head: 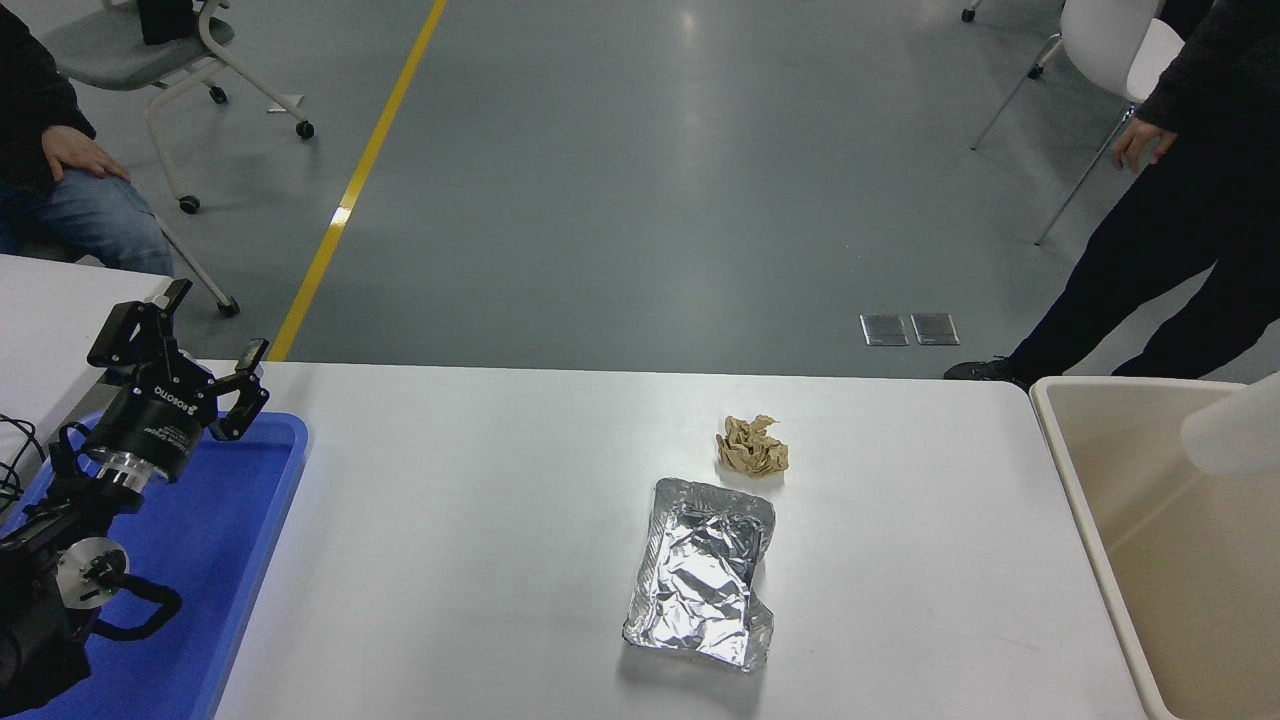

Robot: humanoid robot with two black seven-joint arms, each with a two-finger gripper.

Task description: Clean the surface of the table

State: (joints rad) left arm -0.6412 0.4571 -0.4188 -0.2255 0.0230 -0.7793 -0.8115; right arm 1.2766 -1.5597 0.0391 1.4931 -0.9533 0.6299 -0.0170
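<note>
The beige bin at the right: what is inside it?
The beige bin shows only bare inner walls and floor. A blurred white shape covers its far corner, so that part cannot be seen.

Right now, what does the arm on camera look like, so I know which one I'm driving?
Only the left arm shows: black links, a silver metal wrist ring, black cables looping beside it. Its left gripper is black with white lettering on the round body.

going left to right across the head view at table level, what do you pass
left gripper, jaws open, above the blue tray → bare white table surface → crumpled foil tray → crumpled brown paper just beyond it → beige bin at the right edge
</note>
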